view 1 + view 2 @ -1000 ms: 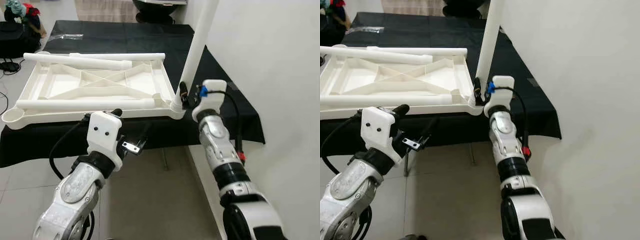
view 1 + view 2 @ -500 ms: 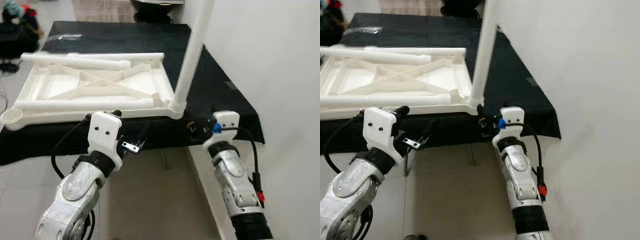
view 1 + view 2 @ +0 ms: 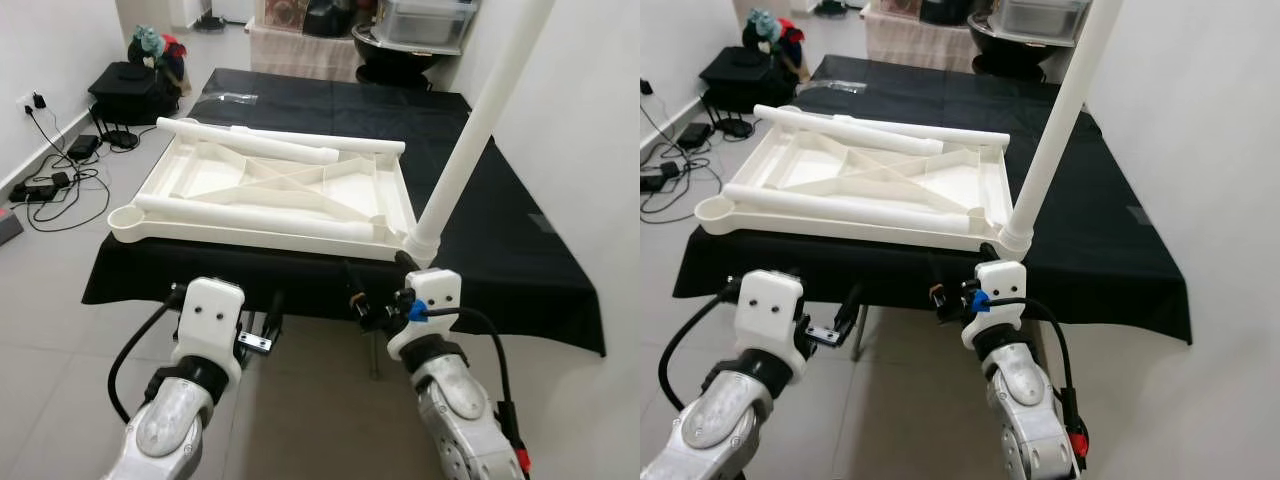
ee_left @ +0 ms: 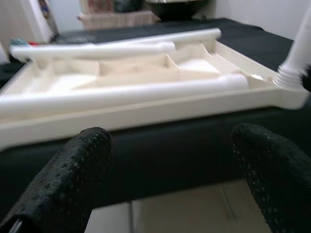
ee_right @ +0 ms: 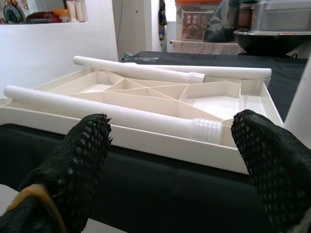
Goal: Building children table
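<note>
Both grippers hung empty below the tabletop.
Right gripper (image 3: 362, 305) and left gripper (image 3: 262, 322) gaped wide; tabletop (image 3: 270, 195) lay just ahead, above them.

A low table under a black cloth (image 3: 500, 230) stood on a pale grey tiled floor (image 3: 50, 330), its right edge near a plain white wall (image 3: 600, 150). Beyond its far edge sat a cloth-draped stand (image 3: 300, 50). Cables (image 3: 50, 185) and a black bag (image 3: 125, 85) lay by the left wall.
</note>
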You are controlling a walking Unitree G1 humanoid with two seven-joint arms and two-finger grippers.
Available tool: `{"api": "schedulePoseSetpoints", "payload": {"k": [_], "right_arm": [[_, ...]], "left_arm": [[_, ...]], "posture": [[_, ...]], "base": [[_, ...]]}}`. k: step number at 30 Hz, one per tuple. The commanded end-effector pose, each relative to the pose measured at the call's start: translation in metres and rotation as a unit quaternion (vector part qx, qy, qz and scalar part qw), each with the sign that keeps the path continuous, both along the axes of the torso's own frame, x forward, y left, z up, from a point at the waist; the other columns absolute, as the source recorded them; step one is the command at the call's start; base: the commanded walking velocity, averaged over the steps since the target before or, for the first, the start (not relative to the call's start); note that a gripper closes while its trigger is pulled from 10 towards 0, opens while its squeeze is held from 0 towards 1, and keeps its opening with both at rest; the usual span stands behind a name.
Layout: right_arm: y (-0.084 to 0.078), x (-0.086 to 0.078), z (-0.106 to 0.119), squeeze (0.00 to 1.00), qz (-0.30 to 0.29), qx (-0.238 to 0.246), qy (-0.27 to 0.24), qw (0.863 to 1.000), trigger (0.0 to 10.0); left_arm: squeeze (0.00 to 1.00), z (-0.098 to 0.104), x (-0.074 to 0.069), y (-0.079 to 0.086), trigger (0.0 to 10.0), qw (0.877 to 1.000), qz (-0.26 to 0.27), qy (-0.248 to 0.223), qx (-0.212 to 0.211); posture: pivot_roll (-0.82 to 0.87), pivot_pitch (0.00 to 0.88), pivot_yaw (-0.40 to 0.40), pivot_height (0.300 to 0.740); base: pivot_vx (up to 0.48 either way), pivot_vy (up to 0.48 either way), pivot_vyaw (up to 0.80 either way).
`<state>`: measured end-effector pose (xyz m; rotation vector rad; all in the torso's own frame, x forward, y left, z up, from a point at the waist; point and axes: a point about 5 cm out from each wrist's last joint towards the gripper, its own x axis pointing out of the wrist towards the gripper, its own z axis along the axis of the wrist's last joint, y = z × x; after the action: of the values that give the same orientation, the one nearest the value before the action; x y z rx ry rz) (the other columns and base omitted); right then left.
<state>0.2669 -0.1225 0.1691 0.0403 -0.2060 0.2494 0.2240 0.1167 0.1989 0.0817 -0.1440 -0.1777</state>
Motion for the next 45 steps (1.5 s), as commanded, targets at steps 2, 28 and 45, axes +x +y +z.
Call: {"api": "schedulePoseSetpoints", "payload": {"k": [2, 28, 45], "right_arm": [[-0.007, 0.001, 0.004, 0.0, -0.012, 0.001, -0.002, 1.0, 10.0], [-0.147, 0.011, 0.019, 0.0, -0.275, -0.099, -0.033, 0.956, 10.0], [-0.152, 0.023, 0.035, 0.0, -0.333, -0.062, -0.061, 0.939, 10.0]], "left_arm": [[0.0, 0.002, 0.003, 0.0, 10.0, 1.0, 0.003, -0.008, -0.003], [0.0, 0.027, 0.015, 0.017, 10.0, 0.997, 0.028, -0.064, 0.02], [0.0, 0.044, 0.017, 0.019, 10.0, 0.995, 0.024, -0.091, 0.016]], "posture": [[0.05, 0.104, -0.074, 0.74], [0.05, 0.099, -0.068, 0.74], [0.06, 0.106, -0.068, 0.74]], "base": [[0.0, 0.0, 0.0], [0.208, 0.0, 0.0], [0.0, 0.0, 0.0]]}}
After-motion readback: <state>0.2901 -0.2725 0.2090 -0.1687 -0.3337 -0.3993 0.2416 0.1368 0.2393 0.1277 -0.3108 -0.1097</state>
